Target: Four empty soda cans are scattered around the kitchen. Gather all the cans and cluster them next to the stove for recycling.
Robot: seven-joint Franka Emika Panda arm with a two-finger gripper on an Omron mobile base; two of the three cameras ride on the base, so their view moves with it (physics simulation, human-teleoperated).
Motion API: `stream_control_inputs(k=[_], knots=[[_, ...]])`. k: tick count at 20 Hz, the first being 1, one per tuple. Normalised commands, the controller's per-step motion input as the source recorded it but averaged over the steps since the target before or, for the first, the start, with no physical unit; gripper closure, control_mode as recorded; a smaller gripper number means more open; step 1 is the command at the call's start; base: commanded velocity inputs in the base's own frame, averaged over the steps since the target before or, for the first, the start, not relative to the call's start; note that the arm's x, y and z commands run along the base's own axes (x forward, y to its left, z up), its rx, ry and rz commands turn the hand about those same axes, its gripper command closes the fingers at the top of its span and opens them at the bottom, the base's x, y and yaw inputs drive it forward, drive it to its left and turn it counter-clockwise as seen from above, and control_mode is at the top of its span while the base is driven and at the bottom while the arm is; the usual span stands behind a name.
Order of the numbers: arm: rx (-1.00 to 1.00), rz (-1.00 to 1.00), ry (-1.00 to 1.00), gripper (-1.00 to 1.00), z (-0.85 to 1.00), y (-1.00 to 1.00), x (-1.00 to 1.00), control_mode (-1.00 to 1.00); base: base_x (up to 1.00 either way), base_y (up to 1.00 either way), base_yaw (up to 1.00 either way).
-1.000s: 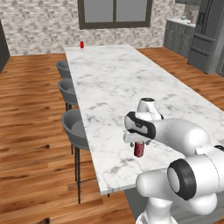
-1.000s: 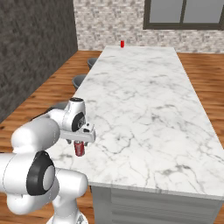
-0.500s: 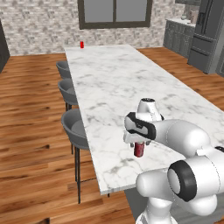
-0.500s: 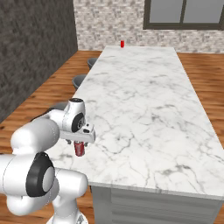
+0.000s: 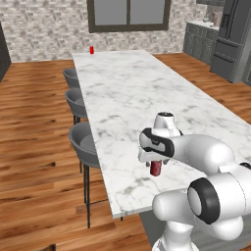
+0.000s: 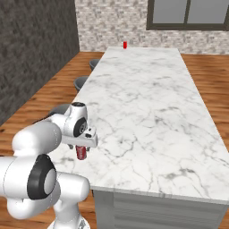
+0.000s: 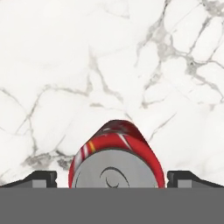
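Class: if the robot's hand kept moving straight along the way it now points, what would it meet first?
The hand points down at the red soda can standing on the marble counter. With the jaws wide on either side, the palm would likely meet the can's silver top first.

Long white marble-topped island counter (image 5: 132, 93), grey veining, runs away toward the far wall. Three grey round-backed bar stools (image 5: 83, 142) stand in a row along its left side on thin dark legs, seats tucked near the counter edge. Warm brown wood plank floor (image 5: 34, 147) all around. Dark-framed window (image 5: 128, 13) set in the pale brick-pattern far wall (image 5: 49, 29). Dark grey fridge (image 5: 233, 39) at far right, grey panelled cabinets (image 5: 196, 37) beside it.
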Motion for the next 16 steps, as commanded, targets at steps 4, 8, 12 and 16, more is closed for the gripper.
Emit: stream_control_inputs(k=[4,8,12,16], knots=[[0.0,0.0,0.0,-1.0,-0.08,0.0,0.0,-1.0,0.0,0.0,0.0],[0.0,0.0,0.0,-1.0,-0.09,0.0,0.0,-1.0,0.0,0.0,0.0],[0.0,0.0,0.0,1.0,-0.03,0.0,0.0,-1.0,0.0,0.0,0.0],[0.0,0.0,0.0,1.0,0.0,0.0,0.0,-1.0,0.0,0.0,0.0]])
